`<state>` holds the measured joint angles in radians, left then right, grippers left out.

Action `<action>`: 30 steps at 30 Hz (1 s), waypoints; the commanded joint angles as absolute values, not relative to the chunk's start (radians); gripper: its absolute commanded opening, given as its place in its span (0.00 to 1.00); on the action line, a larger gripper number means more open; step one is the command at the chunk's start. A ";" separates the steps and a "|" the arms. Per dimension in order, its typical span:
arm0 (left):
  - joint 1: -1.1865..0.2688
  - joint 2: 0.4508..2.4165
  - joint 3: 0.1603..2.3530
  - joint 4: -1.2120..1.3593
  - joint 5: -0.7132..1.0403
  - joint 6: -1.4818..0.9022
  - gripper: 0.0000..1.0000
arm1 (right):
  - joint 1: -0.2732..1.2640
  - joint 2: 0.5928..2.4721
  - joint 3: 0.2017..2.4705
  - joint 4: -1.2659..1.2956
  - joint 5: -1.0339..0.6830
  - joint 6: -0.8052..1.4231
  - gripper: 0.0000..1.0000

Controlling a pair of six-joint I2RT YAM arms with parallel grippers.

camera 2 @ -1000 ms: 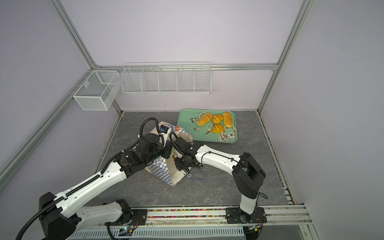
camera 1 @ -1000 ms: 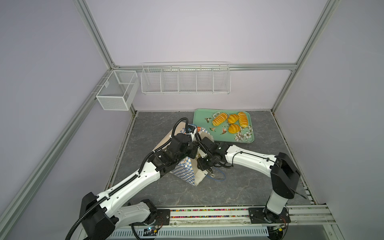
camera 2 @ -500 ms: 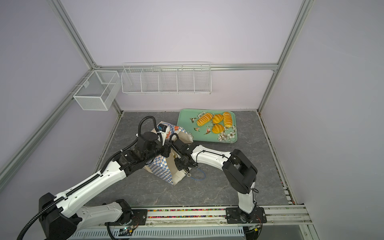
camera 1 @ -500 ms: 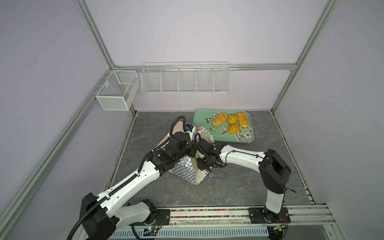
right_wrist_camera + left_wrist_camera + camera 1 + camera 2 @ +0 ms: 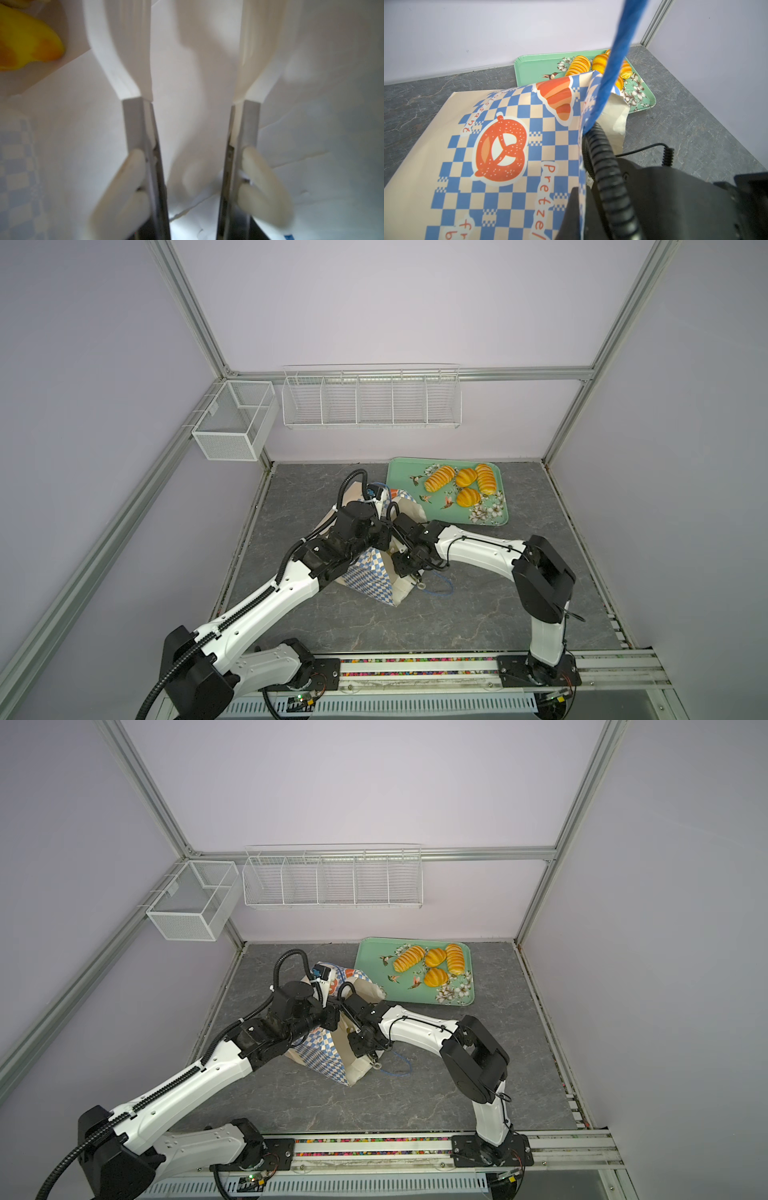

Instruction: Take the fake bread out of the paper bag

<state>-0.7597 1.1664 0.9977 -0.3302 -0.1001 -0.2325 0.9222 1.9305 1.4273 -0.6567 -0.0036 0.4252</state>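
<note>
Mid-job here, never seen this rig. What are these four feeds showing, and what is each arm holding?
Two white robot arms on a front rail, each ending in a gripper. Both top views look down on the whole grey table; each wrist view rides on one arm. The paper bag sits tilted mid-table; the green tray behind holds four fake breads. The left gripper is shut on the bag's rim. The right gripper holds metal tongs, open, inside the bag, where one more bread shows.

Counts: paper bag (image 5: pixel 371 581) one; tray (image 5: pixel 405 472) one; tongs (image 5: pixel 137 124) one pair; wire baskets (image 5: pixel 371 404) two; fake bread (image 5: pixel 439 478) (image 5: pixel 27 45) five visible.
</note>
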 commanded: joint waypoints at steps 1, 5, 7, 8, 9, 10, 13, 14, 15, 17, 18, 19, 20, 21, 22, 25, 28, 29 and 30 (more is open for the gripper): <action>-0.790 1.184 1.047 -0.271 0.044 -0.252 0.00 | 0.943 1.961 1.480 -0.632 -0.003 0.396 0.47; -0.790 1.192 1.058 -0.270 0.068 -0.256 0.00 | 0.944 1.999 1.514 -0.637 -0.014 0.386 0.47; -0.790 1.195 1.063 -0.270 0.079 -0.256 0.00 | 0.944 2.016 1.530 -0.640 -0.016 0.380 0.47; -0.790 1.197 1.064 -0.272 0.084 -0.256 0.00 | 0.944 2.025 1.537 -0.643 -0.017 0.377 0.47; -0.790 1.196 1.065 -0.271 0.086 -0.256 0.00 | 0.944 2.034 1.544 -0.645 -0.017 0.372 0.47; -0.790 1.198 1.066 -0.272 0.086 -0.257 0.00 | 0.942 2.046 1.554 -0.653 -0.016 0.369 0.47; -0.790 1.202 1.066 -0.275 0.092 -0.256 0.00 | 0.940 2.076 1.577 -0.673 -0.015 0.358 0.47; -0.790 1.202 1.067 -0.276 0.094 -0.255 0.00 | 0.937 2.084 1.580 -0.676 -0.015 0.355 0.47; -0.790 1.203 1.068 -0.278 0.094 -0.255 0.00 | 0.935 2.088 1.581 -0.677 -0.014 0.353 0.46; -0.790 1.207 1.069 -0.285 0.093 -0.252 0.00 | 0.931 2.092 1.582 -0.679 -0.014 0.351 0.44; -0.790 1.208 1.069 -0.287 0.092 -0.250 0.00 | 0.929 2.092 1.582 -0.677 -0.014 0.349 0.42; -0.790 1.208 1.068 -0.290 0.090 -0.249 0.00 | 0.927 2.091 1.583 -0.677 -0.012 0.347 0.39; -0.789 1.208 1.067 -0.290 0.087 -0.248 0.00 | 0.924 2.089 1.583 -0.678 -0.011 0.345 0.37; -0.790 1.207 1.065 -0.291 0.087 -0.247 0.00 | 0.922 2.086 1.583 -0.677 -0.010 0.343 0.32; -0.790 1.207 1.065 -0.293 0.085 -0.247 0.00 | 0.921 2.080 1.582 -0.678 -0.005 0.341 0.28; -0.790 1.207 1.063 -0.299 0.077 -0.246 0.00 | 0.918 2.062 1.578 -0.676 0.005 0.323 0.19; -0.790 1.203 1.059 -0.302 0.067 -0.244 0.00 | 0.917 2.043 1.570 -0.677 0.021 0.308 0.13; -0.790 1.204 1.056 -0.302 0.064 -0.244 0.00 | 0.916 2.035 1.566 -0.677 0.023 0.306 0.13; -0.790 1.203 1.054 -0.303 0.060 -0.244 0.00 | 0.916 2.026 1.561 -0.678 0.026 0.306 0.11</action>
